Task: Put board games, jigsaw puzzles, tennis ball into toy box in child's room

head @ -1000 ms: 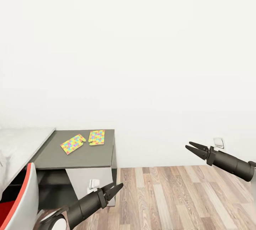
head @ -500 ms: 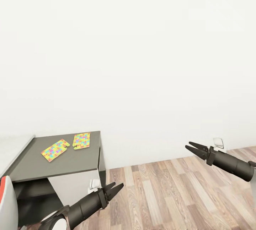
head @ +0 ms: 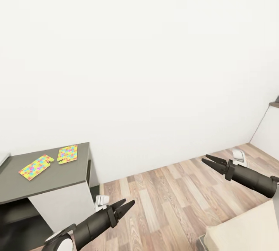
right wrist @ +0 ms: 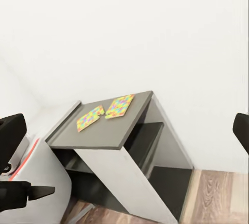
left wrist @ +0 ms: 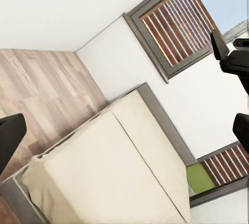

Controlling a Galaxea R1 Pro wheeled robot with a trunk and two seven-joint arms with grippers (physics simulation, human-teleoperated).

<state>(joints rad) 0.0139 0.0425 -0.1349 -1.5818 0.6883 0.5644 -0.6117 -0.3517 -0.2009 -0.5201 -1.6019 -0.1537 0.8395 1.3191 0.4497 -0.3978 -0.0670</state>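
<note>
Two jigsaw puzzles lie side by side on the dark grey cabinet section of the table (head: 58, 176), one (head: 36, 167) nearer the left, the other (head: 68, 154) close to the wall. They also show in the right wrist view (right wrist: 91, 119). My left gripper (head: 124, 206) hangs open and empty over the floor, below and right of the cabinet. Far to the right, my right gripper (head: 211, 161) is open and empty too. The bed (left wrist: 104, 167), with its beige mattress, appears in the left wrist view. A flat green thing (left wrist: 199, 178) lies at its far end, too small to identify.
Wood-plank floor (head: 170, 196) runs between the cabinet and a corner of the bed (head: 244, 231) at the bottom right. A plain white wall stands behind. Dark-framed windows (left wrist: 176, 27) stand beyond the bed. A red-and-white chair (right wrist: 31, 154) sits beside the cabinet.
The camera has swung right: the cabinet and puzzles slid left in the picture, the pale desk top and red chair left it, and the bed corner came in. Both arms hold their pose.
</note>
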